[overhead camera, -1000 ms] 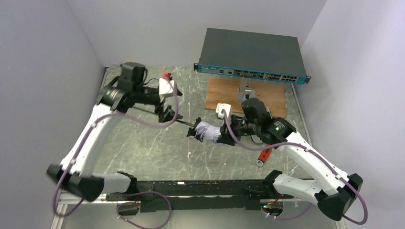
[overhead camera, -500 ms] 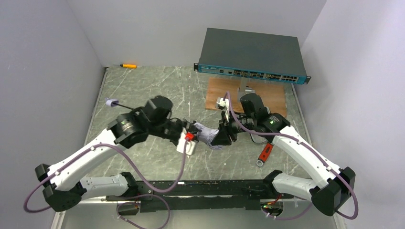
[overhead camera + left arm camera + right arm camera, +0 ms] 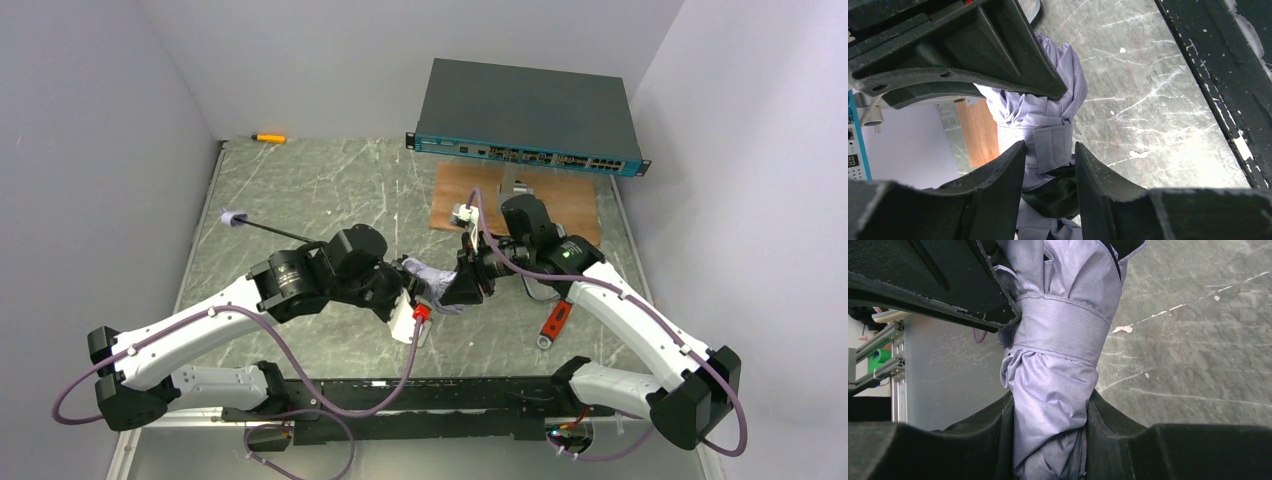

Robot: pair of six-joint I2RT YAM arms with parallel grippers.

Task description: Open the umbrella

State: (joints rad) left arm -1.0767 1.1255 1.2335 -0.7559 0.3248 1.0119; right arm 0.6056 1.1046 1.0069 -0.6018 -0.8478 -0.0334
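Note:
The umbrella (image 3: 428, 280) is held folded above the marble table, its silvery-lilac canopy bundled by a strap. A thin black shaft (image 3: 290, 234) runs back left to the small pale handle (image 3: 232, 217). My left gripper (image 3: 405, 290) is still part open around the canopy's shaft end. In the left wrist view its jaws (image 3: 1048, 167) stand part open at the strap tab (image 3: 1050, 147) and a black fold. My right gripper (image 3: 452, 290) holds the other end; in the right wrist view (image 3: 1050, 425) it is shut on the canopy (image 3: 1058, 365), below the strap band (image 3: 1058, 327).
A large dark grey box with a teal front (image 3: 528, 115) stands at the back right, with a wooden board (image 3: 560, 200) before it. An orange pen (image 3: 268, 137) lies at the back left. A red-handled tool (image 3: 555, 322) lies by the right arm. White walls close in both sides.
My left arm swung from the back left, near the handle, over to the canopy and its jaws began to close on it. The right gripper kept its grip, shifting slightly left.

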